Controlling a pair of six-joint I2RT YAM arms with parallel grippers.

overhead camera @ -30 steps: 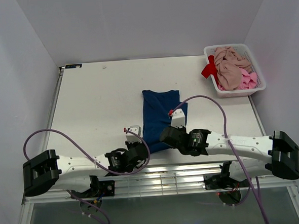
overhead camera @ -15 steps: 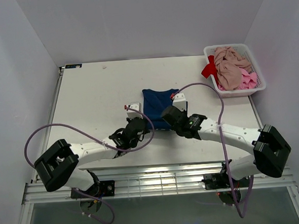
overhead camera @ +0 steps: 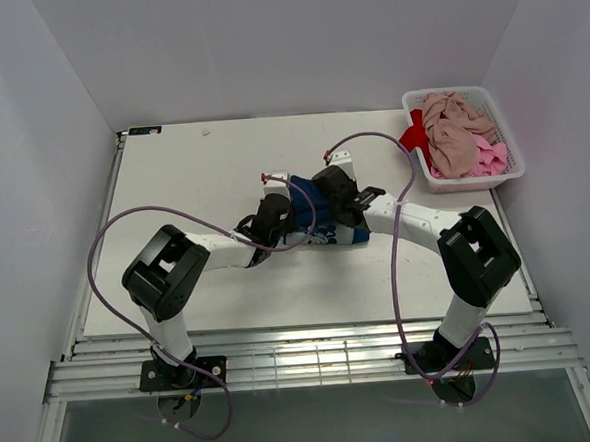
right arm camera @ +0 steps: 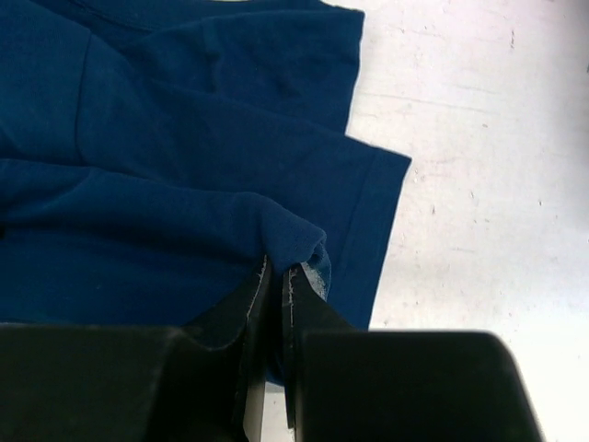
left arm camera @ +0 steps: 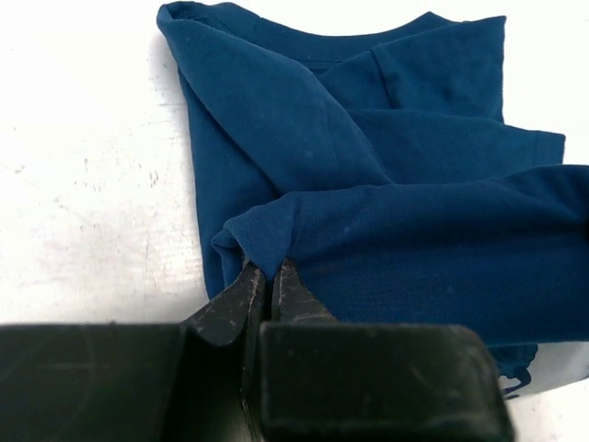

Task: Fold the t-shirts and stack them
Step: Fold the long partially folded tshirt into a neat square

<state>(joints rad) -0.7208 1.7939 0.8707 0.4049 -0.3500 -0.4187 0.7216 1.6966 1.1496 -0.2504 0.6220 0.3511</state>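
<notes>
Basket: one white slotted basket at the far right corner of the table, heaped with crumpled shirts.
Basket contents: pink-beige tee on top; bright pink tee on the near right side; red tee hanging over the left rim.
Count: one basket; one navy tee out on the table; three colours of cloth in the basket; two grippers.
Navy tee: mid-table, well apart from the basket, its near edge raised and doubled over the far part.
Left gripper: jaws pinched together on the tee's left fold.
Right gripper: jaws pinched together on the tee's right fold.
Hard to make out: from above, both wrists cover most of the navy tee. Only a sliver of its white print shows. Cannot tell whether each basket colour is a single garment.
</notes>
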